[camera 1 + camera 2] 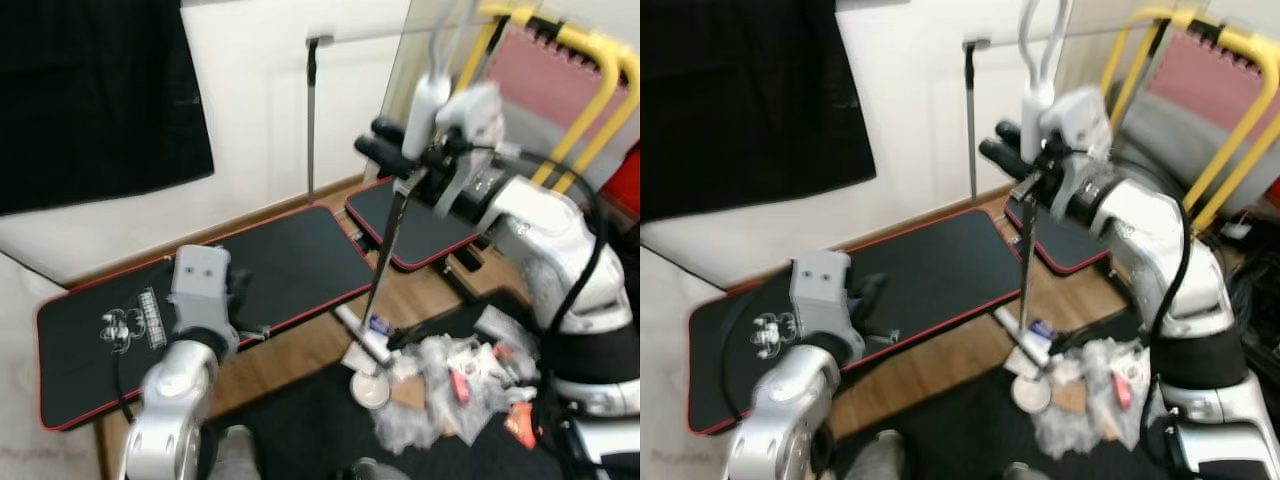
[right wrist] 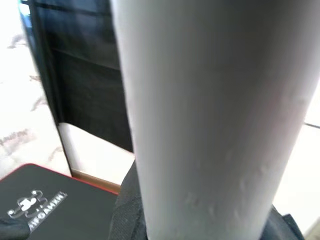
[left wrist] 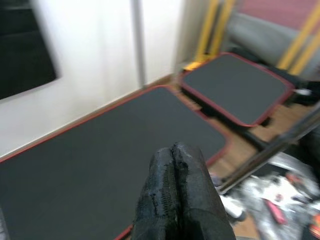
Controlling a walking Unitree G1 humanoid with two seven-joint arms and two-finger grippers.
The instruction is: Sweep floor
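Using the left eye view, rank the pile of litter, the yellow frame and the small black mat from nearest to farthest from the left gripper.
From the left gripper:
1. Pile of litter, on the floor to its right.
2. Small black mat, beyond it to the right.
3. Yellow frame, far right by the wall.

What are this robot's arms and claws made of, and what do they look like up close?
Both arms are glossy silver shells built of rounded segments. The right arm has black cables looping along it and black bands at the joints. The left arm ends in a boxy grey wrist block with two small holes. Each gripper has two long black fingers; the left gripper's fingers look rough and rubbery.
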